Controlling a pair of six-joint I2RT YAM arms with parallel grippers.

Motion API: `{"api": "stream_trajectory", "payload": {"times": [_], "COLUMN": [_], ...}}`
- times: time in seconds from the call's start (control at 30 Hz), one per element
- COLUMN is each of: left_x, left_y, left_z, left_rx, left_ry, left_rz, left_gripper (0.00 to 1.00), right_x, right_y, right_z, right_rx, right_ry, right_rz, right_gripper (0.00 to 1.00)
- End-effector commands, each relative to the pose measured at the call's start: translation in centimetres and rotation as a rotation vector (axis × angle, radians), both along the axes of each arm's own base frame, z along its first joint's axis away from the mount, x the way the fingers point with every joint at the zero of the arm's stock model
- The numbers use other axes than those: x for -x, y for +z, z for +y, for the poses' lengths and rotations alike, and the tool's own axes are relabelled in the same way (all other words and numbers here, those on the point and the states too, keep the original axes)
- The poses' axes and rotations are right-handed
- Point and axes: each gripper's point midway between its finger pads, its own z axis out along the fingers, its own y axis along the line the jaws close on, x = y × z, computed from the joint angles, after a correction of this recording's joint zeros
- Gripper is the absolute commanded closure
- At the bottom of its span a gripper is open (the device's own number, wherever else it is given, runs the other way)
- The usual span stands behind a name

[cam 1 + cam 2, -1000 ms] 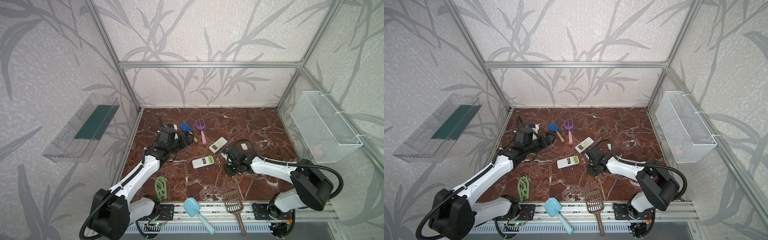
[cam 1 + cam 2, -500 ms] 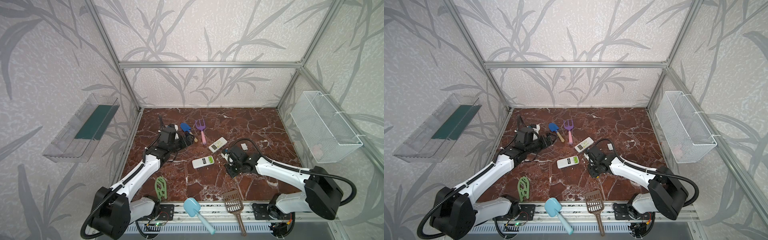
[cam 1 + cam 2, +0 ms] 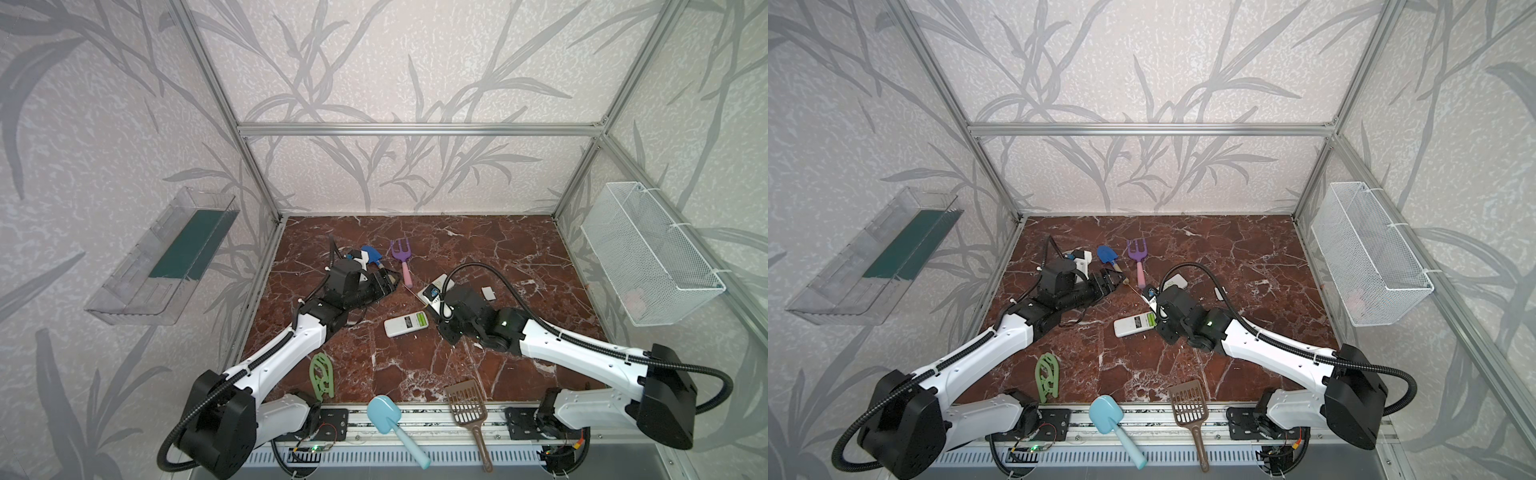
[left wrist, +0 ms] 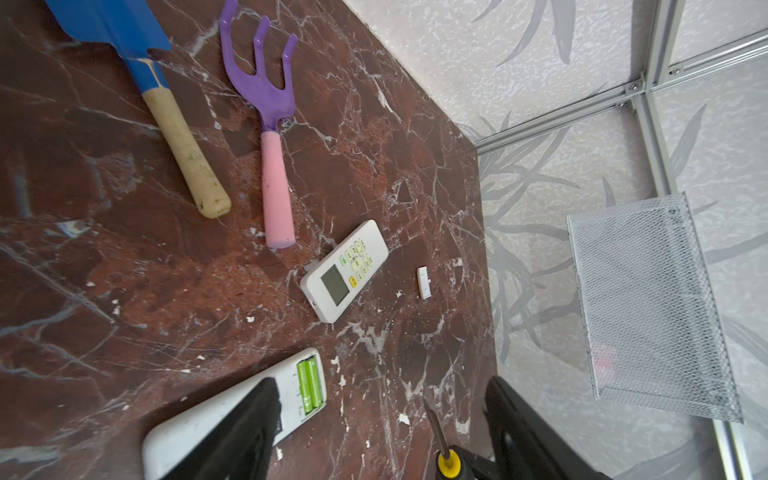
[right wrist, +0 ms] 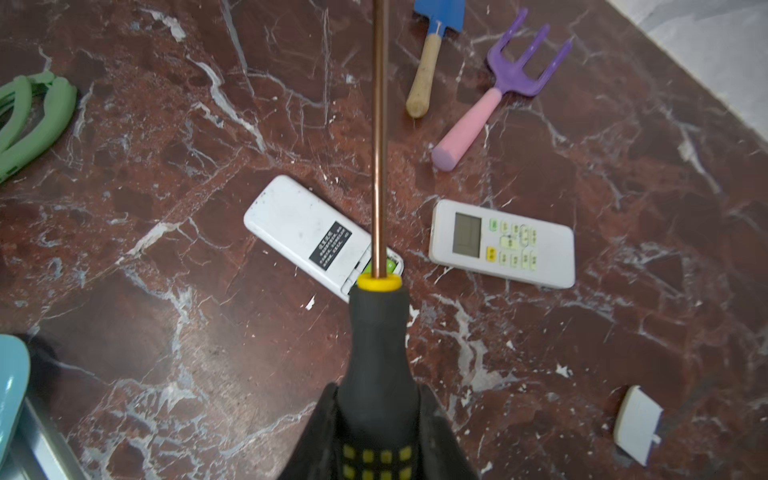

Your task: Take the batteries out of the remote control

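marble floor point(image 5: 166, 332) lies under right claw point(image 5: 379, 419) gripping screwdriver point(image 5: 378, 332)

Movement noted on both sides.
I find the right gripper point(image 5: 378, 399), with its screwdriver point(image 5: 376, 332), shifted far and left over the face-down remote point(image 3: 431, 292), its elbow point(image 3: 665, 399) swung out right; the left gripper point(image 3: 390, 282) edged right.

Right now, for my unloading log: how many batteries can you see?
2: both batteries lie side by side in the open compartment of the face-down remote. The face-up remote may hide more.
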Motion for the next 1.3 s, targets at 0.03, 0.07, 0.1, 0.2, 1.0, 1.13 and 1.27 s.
{"api": "stream_trajectory", "payload": {"times": [0.03, 0.07, 0.1, 0.2, 1.0, 1.13, 1.27], "left_x": [-0.8, -0.9, -1.1, -1.5, -2.1, -2.1, -2.2], "left_y": [1.9, 2.1, 2.5, 3.3, 2.2, 2.2, 2.4], "left_z": [0.1, 0.1, 0.1, -0.2, -0.9, -0.6, -0.2], "left_rx": [0.084, 0.09, 0.101, 0.136, 0.22, 0.26, 0.285], "left_ry": [0.076, 0.083, 0.092, 0.1, 0.149, 0.171, 0.193], "left_rz": [-0.048, -0.056, -0.071, -0.09, -0.078, -0.073, -0.067], "left_gripper": [0.31, 0.31, 0.32, 0.35, 1.0, 1.0, 1.0], "right_x": [-2.0, -2.2, -2.3, -2.8, -4.0, -4.4, -4.0], "right_y": [3.4, 3.6, 3.9, 4.5, 6.5, 6.5, 6.6], "right_z": [1.4, 1.5, 1.7, 2.2, 4.7, 4.8, 4.9], "right_rx": [-0.023, -0.023, -0.022, -0.024, -0.083, -0.099, -0.145], "right_ry": [0.006, 0.008, 0.01, 0.012, 0.035, 0.032, 0.075], "right_rz": [-0.143, -0.15, -0.157, -0.173, -0.216, -0.242, -0.233], "right_gripper": [1.0, 1.0, 1.0, 1.0, 1.0, 1.0, 0.76]}}
